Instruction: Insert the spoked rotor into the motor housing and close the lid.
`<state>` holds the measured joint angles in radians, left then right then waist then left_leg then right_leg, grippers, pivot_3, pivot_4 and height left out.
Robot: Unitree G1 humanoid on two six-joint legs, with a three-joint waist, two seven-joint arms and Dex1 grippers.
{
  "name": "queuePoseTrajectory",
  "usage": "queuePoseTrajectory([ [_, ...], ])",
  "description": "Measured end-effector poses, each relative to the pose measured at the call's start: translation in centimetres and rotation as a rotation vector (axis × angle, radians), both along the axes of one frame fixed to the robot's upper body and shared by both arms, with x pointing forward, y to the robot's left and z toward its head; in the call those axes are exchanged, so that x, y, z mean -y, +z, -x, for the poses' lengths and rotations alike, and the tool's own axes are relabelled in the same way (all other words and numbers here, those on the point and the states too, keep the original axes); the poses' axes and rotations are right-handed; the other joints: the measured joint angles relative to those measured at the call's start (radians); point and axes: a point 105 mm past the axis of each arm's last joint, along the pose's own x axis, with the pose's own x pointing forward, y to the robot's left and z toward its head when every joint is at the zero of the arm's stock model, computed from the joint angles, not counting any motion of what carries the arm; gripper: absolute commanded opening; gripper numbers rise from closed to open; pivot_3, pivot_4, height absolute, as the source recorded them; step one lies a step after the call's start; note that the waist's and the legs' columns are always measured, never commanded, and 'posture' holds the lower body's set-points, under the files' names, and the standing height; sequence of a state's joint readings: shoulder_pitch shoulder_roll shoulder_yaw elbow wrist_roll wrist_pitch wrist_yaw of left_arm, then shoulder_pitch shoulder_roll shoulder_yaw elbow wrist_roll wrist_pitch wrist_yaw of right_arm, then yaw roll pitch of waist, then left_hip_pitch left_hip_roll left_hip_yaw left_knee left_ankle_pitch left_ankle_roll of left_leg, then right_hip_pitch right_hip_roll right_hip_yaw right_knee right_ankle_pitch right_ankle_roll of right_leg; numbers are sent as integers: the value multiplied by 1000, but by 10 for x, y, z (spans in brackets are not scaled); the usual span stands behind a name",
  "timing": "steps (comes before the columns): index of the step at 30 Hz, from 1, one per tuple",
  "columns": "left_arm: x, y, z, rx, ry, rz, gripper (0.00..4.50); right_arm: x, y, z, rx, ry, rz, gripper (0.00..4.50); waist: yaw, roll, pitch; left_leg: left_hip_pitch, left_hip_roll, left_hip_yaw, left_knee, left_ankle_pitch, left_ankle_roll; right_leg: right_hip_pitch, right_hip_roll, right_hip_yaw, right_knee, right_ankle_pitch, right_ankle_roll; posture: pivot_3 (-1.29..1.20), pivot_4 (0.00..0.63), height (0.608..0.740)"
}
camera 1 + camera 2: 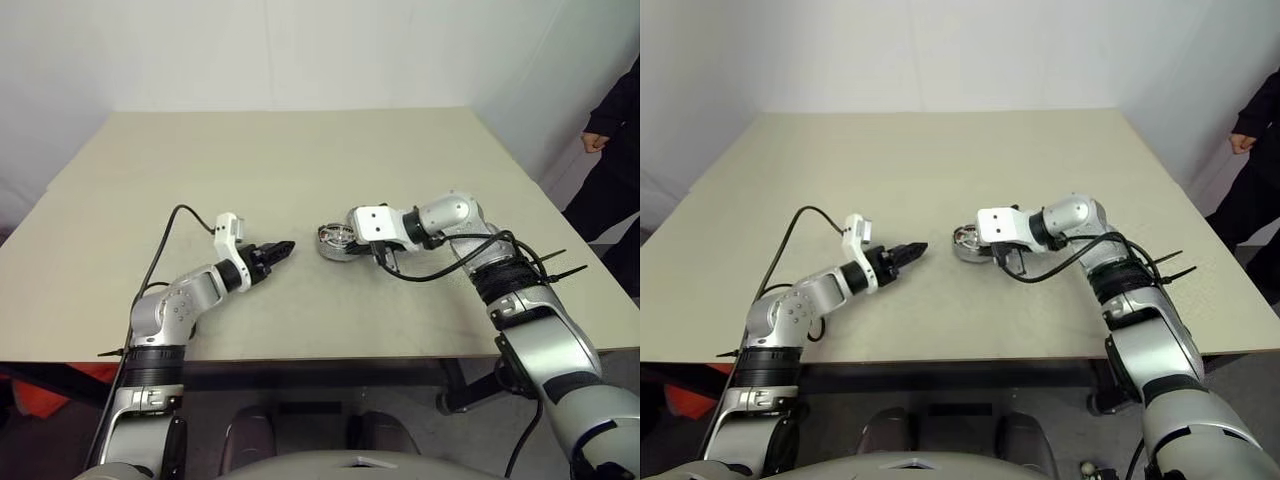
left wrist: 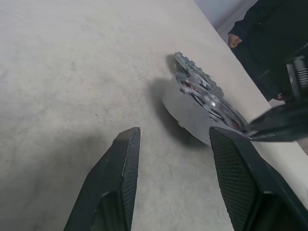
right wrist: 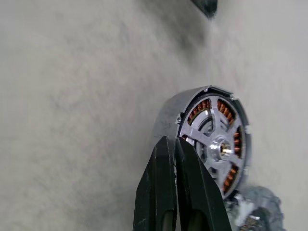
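and here we are over the wide pale beige counter (image 1: 300,170), both arms reaching in toward the middle

the right gripper (image 3: 174,144) comes in from the right side, pointing leftward and tilted down, and its two black fingers (image 3: 159,192) are pressed tight together with the thin rim of the motor pinched between them

now the motor itself: the short round silver-grey motor housing (image 3: 168,115) with its circle of copper-brown windings lies near the centre of the counter, and the flat silver-grey spoked rotor (image 3: 216,144) with its shiny central hub is already seated inside it, the copper showing through between the spokes. the assembly looks tipped up on one edge rather than lying flat, its open face turned toward the right wrist camera

another small grey piece (image 3: 255,211) lies just beside the housing, too blurred to name

over on the left, the left gripper (image 2: 173,139) hovers low above the counter, pointing toward the motor and a little apart from it, its fingers (image 2: 120,163) standing apart with only bare counter between them

at the far right edge a person in dark clothing (image 1: 615,160) stands beside the counter, a hand (image 1: 596,142) showing
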<state>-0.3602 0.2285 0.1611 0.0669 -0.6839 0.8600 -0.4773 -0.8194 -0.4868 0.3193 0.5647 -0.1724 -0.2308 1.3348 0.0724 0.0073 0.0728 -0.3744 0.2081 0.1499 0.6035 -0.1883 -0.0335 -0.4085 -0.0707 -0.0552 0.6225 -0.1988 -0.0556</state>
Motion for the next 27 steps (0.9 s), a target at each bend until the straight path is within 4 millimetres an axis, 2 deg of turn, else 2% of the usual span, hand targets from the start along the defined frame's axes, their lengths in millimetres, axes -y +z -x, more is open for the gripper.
queuePoseTrajectory([
  [10,-3,1,0,2,6,-2,2413,-13,-10,21,-39,23,-32,99,3,0,0,2,0,0,0,0,0,2,0,0,-1,0,0,0,0,740],
  [13,-3,1,0,2,6,-3,2413,-15,-21,26,-69,21,-24,99,5,0,0,4,0,0,0,0,0,4,0,0,-1,0,1,0,0,740],
  [16,-3,1,0,2,6,-4,2413,-15,-25,28,-86,19,-19,642,5,0,0,4,0,0,0,0,0,4,0,0,0,0,1,0,0,740],
  [27,-3,1,0,3,6,-5,2413,-18,-13,27,-66,15,-67,4485,5,0,0,4,0,0,0,0,0,4,0,0,-1,0,1,0,0,740],
])
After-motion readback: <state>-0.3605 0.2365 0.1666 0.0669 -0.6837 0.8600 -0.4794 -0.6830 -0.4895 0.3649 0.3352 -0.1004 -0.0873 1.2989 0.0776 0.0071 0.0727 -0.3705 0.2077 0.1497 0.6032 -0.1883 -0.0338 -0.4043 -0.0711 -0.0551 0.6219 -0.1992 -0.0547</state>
